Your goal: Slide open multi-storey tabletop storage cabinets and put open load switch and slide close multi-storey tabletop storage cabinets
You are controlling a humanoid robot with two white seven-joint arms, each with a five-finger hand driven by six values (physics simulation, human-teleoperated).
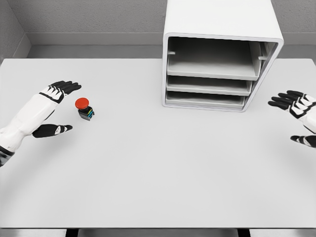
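A small load switch with a red mushroom button on a black body [85, 109] sits on the white table [158, 177], just beside the left hand [52, 111], whose black fingers are spread and hold nothing. The right hand [298, 116], also open and empty, hovers near the white three-tier storage cabinet [222, 19] — its drawers look flush. Nothing blocks the way, but a careless pinch could topple the top-heavy switch — or nudge it away
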